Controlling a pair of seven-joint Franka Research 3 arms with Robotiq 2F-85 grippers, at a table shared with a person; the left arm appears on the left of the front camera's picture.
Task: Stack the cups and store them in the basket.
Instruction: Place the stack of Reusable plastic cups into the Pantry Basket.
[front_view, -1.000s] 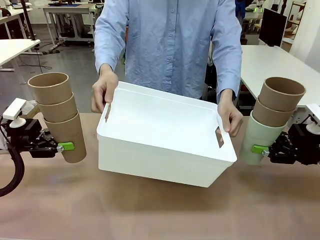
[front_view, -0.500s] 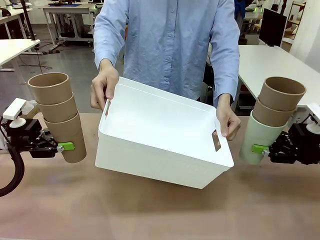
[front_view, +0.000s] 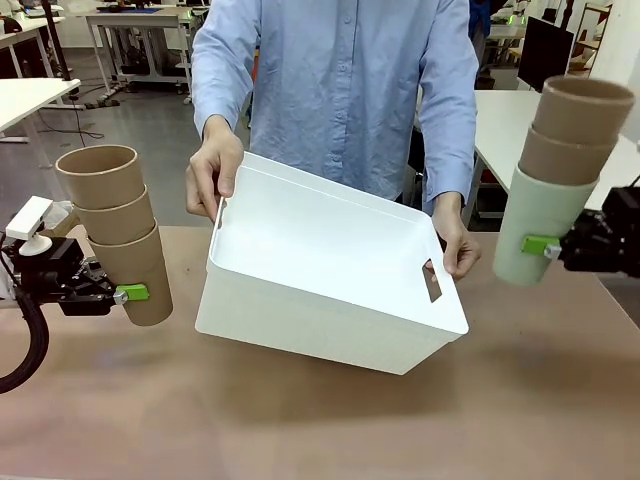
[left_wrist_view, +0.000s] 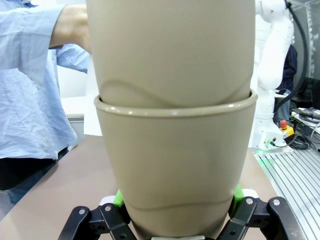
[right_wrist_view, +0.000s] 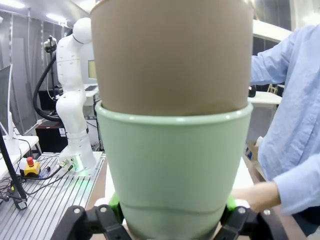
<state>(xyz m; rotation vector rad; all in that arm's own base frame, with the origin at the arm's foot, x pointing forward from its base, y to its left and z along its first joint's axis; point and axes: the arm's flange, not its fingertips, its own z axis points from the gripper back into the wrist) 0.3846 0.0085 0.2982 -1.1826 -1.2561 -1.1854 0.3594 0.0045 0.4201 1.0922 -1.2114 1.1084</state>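
Note:
At the left of the front view my left gripper (front_view: 122, 294) is shut on the bottom cup of a stack of three tan cups (front_view: 112, 228), held well above the table. The same tan stack (left_wrist_view: 172, 150) rises between the green pads in the left wrist view. At the right, my right gripper (front_view: 540, 245) is shut on a mint green cup (front_view: 538, 226) with two tan cups (front_view: 575, 125) nested in it, held high. The right wrist view looks up that green cup (right_wrist_view: 172, 165). A person holds the white basket (front_view: 330, 275) by both handles, tilted, above the table's middle.
The person in a light blue shirt (front_view: 340, 90) stands at the far side, hands on the basket's slot handles. The brown table (front_view: 300, 420) lies bare in front. White tables and other equipment stand behind.
My right gripper has lifted its cup stack upward and slightly right. The person has tilted and raised the basket a little. My left arm has not moved.

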